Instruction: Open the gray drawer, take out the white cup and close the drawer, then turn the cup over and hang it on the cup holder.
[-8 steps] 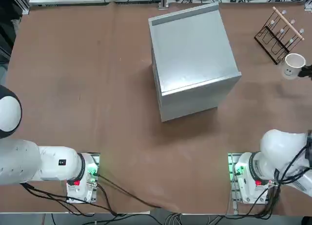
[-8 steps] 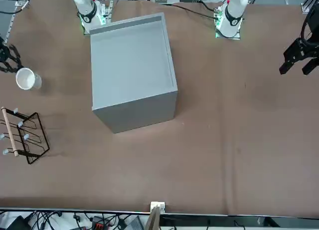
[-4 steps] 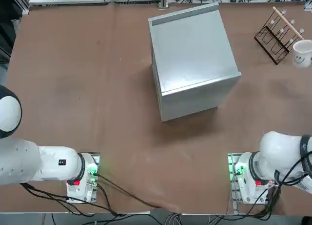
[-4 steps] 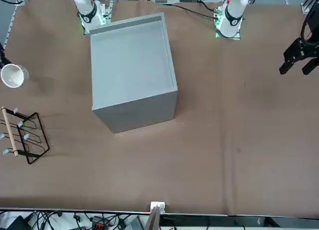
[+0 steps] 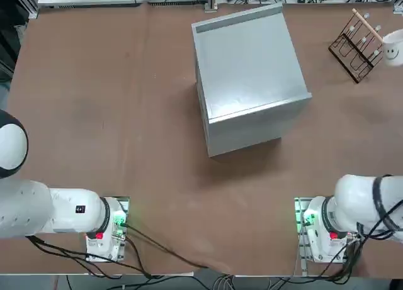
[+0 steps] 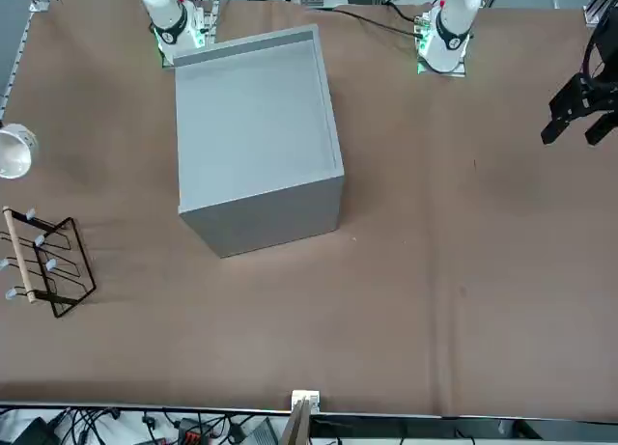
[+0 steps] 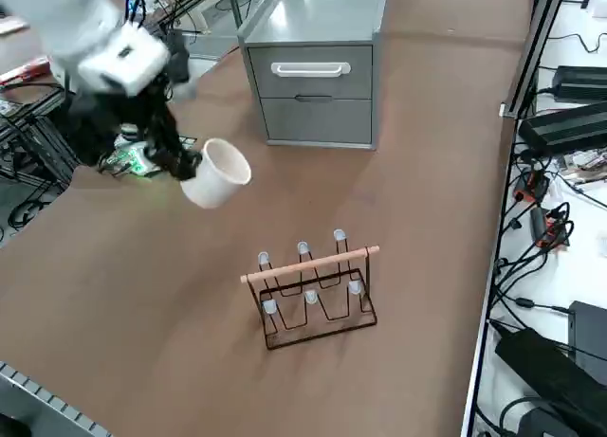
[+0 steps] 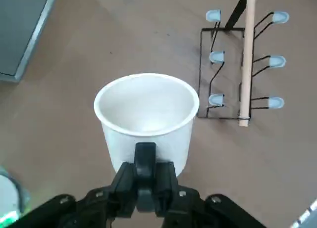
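One white cup (image 7: 216, 172) held aloft at side view's left, right pincer (image 7: 182, 162) clamped on it, above brown surface (image 7: 142, 295). Cup holder (image 7: 313, 287) lower centre; gray drawer (image 7: 316, 69) shut, top.

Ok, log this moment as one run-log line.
drawer: gray drawer closed | right gripper: shut on white cup, airborne | cup holder: no cup hung
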You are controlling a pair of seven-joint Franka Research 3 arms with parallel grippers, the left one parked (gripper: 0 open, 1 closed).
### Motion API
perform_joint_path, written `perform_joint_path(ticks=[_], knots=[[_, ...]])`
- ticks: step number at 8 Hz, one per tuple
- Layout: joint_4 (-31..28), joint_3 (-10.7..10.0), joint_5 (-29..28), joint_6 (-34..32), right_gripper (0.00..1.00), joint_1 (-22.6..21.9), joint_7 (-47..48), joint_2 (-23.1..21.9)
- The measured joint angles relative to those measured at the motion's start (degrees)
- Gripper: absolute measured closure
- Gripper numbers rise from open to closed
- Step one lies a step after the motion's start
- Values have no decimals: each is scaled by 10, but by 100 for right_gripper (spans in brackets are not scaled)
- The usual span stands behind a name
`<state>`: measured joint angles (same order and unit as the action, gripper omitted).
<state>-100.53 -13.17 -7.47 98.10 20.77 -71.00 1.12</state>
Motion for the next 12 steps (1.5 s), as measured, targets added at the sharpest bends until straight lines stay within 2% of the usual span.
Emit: perform_joint_path(ticks=[2,5,8,12], knots=[[28,0,34,-30,81,-39,79,0],[39,1,91,-51,81,-105,176,1],[39,5,180,-69,81,-169,249,2],[8,52,353,-74,81,-182,276,15]])
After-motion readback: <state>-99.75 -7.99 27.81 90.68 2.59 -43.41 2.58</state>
